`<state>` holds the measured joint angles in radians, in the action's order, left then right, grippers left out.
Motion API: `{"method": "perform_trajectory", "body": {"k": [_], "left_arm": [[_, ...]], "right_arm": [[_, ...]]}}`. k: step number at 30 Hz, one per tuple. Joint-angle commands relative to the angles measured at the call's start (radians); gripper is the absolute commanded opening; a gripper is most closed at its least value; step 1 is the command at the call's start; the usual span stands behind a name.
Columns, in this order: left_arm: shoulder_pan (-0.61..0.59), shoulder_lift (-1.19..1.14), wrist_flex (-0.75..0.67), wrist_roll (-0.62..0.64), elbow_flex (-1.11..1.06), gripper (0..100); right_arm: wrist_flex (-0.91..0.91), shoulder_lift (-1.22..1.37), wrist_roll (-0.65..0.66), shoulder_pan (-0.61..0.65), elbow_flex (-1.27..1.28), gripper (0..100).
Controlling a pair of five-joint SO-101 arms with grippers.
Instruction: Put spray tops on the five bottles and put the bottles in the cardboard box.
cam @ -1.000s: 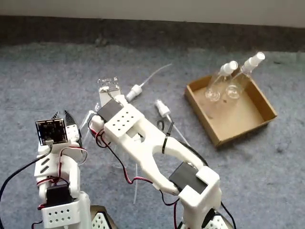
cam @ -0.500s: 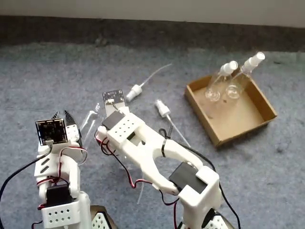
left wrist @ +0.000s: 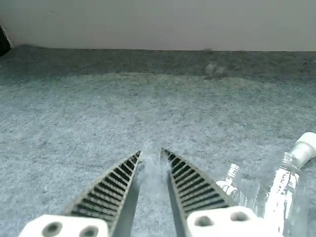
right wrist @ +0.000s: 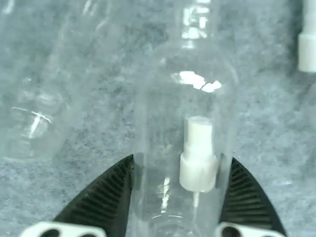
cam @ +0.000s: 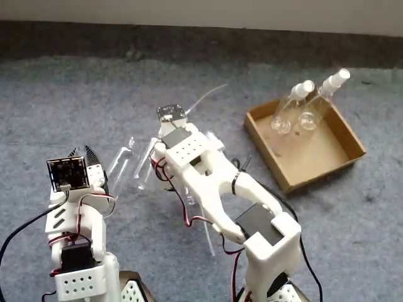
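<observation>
- Between the two arms, on the grey carpet [cam: 75,94], one loose bottle [cam: 121,161] and a second loose bottle [cam: 146,162] lie side by side, both with open necks.
- My right gripper [right wrist: 181,159] is closed on a clear bottle [right wrist: 182,98]. Its two black fingers [right wrist: 116,192] press on the opposite walls of this bottle.
- Through the clear wall I see a white spray top [right wrist: 197,158]. I cannot tell if it lies under the bottle or touches it.
- Another spray top [right wrist: 308,44] lies on the carpet near the held bottle.
- My left gripper [left wrist: 151,157] hangs over bare carpet, with its fingers a little apart and nothing between them.
- The cardboard box [cam: 327,157] stands on the right side, well apart from both grippers.
- Inside the box I see one capped bottle [cam: 286,112] and a second capped bottle [cam: 317,104]. They lean next to each other, with their white tops over the far wall.
</observation>
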<state>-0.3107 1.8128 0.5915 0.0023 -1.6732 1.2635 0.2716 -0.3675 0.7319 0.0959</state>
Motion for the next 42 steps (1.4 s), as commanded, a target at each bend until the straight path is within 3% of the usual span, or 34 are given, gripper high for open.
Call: {"method": "perform_trajectory", "body": {"k": [1,15,21,27,32,36,42], "left_arm": [[-0.007,0.005,-0.021,-0.009,-0.021,1],[-0.005,0.005,-0.020,-0.009,-0.021,1],[-0.005,0.005,-0.020,-0.009,-0.021,1],[-0.005,0.005,-0.020,-0.009,-0.021,1],[-0.005,0.007,-0.020,-0.009,-0.021,1],[-0.005,0.007,-0.020,-0.009,-0.021,1],[-0.005,0.007,-0.020,-0.009,-0.021,1]], "right_arm": [[0.016,-0.030,0.044,-0.045,-0.005,19.8],[0.021,-0.387,0.055,-0.061,-0.031,19.9],[0.217,-0.538,0.342,-0.070,-0.031,19.9],[0.378,-0.599,0.577,-0.231,-0.030,19.9],[0.412,-0.556,0.629,-0.352,0.051,19.9],[0.410,-0.541,0.710,-0.374,0.162,20.0],[0.360,-0.541,0.726,-0.375,0.282,20.0]]}}
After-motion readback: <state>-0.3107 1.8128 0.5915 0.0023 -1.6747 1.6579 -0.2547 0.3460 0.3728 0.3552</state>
